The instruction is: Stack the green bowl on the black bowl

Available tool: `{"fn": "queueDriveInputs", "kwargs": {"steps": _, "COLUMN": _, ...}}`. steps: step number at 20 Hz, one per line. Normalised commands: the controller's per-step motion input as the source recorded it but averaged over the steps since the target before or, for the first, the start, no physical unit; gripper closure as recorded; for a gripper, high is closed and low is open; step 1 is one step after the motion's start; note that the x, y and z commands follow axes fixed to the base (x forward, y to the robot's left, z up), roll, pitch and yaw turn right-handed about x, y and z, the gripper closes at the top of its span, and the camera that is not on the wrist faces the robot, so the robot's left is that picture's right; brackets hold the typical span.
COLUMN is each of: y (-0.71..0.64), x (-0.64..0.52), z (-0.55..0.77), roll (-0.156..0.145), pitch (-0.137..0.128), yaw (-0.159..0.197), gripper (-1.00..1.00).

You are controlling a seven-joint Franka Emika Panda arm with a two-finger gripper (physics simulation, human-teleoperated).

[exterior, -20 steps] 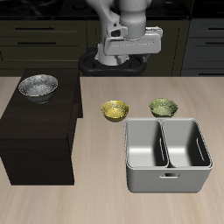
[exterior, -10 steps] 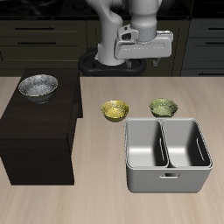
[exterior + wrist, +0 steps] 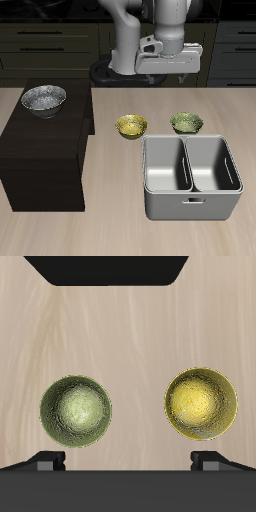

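Note:
The green bowl [image 3: 186, 122] [image 3: 76, 411] rests upright on the wooden table, just behind the grey basin. The black bowl [image 3: 44, 99], speckled silver inside, sits on top of the dark cabinet [image 3: 45, 150] at the far side of the table from the green bowl. My gripper [image 3: 169, 77] [image 3: 128, 462] hangs high above the table, behind the green bowl and well clear of it. In the wrist view its fingertips [image 3: 48, 461] stand wide apart, open, with nothing between them.
A small yellow-gold bowl [image 3: 130, 126] [image 3: 201, 403] sits beside the green bowl. A grey two-compartment basin [image 3: 192, 202] stands nearer the table's front edge. The robot's dark base [image 3: 108, 268] is behind the bowls.
The arm has swung sideways from behind the yellow-gold bowl toward the green bowl's side and dropped slightly. The bowls have not moved.

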Motion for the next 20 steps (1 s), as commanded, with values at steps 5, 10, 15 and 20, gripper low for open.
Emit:
{"fn": "queueDriveInputs", "kwargs": {"steps": 5, "y": 0.16, "x": 0.02, "z": -0.42, "roll": -0.002, "pitch": 0.05, "yaw": -0.01, "gripper": -1.0}}
{"fn": "queueDriveInputs", "kwargs": {"steps": 10, "y": 0.28, "x": 0.02, "z": -0.3, "roll": 0.011, "pitch": -0.045, "yaw": 0.019, "gripper": -1.0}}
{"fn": "queueDriveInputs", "kwargs": {"steps": 15, "y": 0.03, "x": 0.08, "z": -0.16, "roll": -0.05, "pitch": -0.06, "yaw": -0.011, "gripper": -1.0}}
{"fn": "queueDriveInputs", "kwargs": {"steps": 20, "y": 0.04, "x": 0.09, "z": -0.16, "roll": -0.036, "pitch": -0.038, "yaw": -0.035, "gripper": -1.0}}
